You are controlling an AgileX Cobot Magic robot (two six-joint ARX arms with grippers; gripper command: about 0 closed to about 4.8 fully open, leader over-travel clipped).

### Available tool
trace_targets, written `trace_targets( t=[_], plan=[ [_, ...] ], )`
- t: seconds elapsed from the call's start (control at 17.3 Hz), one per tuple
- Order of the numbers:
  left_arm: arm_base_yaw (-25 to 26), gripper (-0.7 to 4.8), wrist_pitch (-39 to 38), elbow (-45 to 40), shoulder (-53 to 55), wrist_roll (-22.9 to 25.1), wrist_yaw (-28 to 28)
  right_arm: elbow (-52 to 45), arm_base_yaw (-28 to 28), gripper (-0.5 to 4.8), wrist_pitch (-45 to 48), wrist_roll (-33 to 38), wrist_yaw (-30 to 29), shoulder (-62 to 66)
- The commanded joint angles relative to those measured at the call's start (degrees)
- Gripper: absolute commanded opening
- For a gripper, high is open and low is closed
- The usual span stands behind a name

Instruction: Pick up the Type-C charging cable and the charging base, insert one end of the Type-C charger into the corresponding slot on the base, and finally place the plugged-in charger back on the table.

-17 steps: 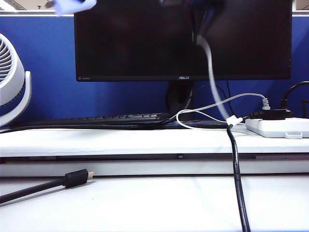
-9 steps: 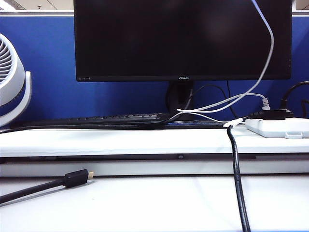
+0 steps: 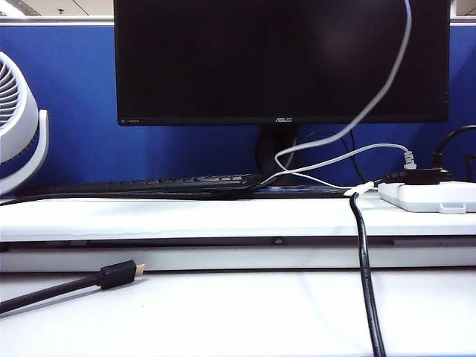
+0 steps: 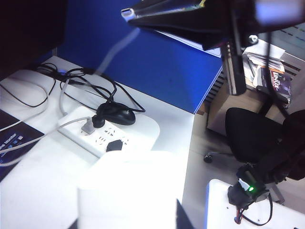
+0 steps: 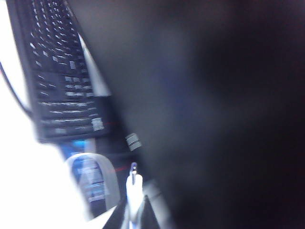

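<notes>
Between the dark fingertips of the right gripper, the white plug end of the Type-C charging cable is pinched, with the jaws pressed together on it and its small metal tip left sticking out past them. Beyond that tip, a black keyboard and the dark face of the ASUS monitor are seen, though the right wrist view is heavily blurred.

From the exterior view neither gripper can be seen. Only the cord of the cable is visible there, rising from the raised ledge of the table in a loose curve across the monitor and out of the upper edge of the picture.

The charging base is gripped by the left gripper, held clear of the table; it fills the near part of the left wrist view as a bright, overexposed white block, and only thin dark slivers of the fingers show at its sides. The cable's plug is seen there held apart from the base, not touching it, with the blue partition and the white power strip visible in the gap between them. No end of the cable is seated in the base
</notes>
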Motion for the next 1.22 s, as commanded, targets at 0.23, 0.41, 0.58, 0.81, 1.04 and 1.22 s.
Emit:
trace_targets(
  t=[0.23,0.41,0.58,0.81,1.04,1.22],
  plan=[
    [0.0,-0.06,0.7,0.3,0.0,5.1,-14.1,0.2,12.3,-0.06,5.7,-33.9,9.9,0.2],
    [0.0,-0.06,0.0,0.3,0.0,8.0,-14.3,0.2,14.6,-0.06,6.4,-42.7,9.9,0.4],
    [-1.7,-0.06,-2.1,0.3,0.0,11.1,-10.3,0.2,14.6,-0.06,8.8,-42.9,9.7,0.6],
    [-7.3,-0.06,-1.3,0.3,0.1,16.4,-10.3,0.2,14.4,-0.06,9.2,-35.6,12.7,0.6],
    [-8.2,-0.06,2.7,0.3,0.1,16.3,-15.3,0.2,14.4,-0.06,9.1,-36.2,13.2,0.6],
    [-8.2,-0.06,2.9,0.3,0.1,16.3,-16.7,0.2,14.5,-0.06,9.2,-40.0,12.6,0.6]
  ],
)
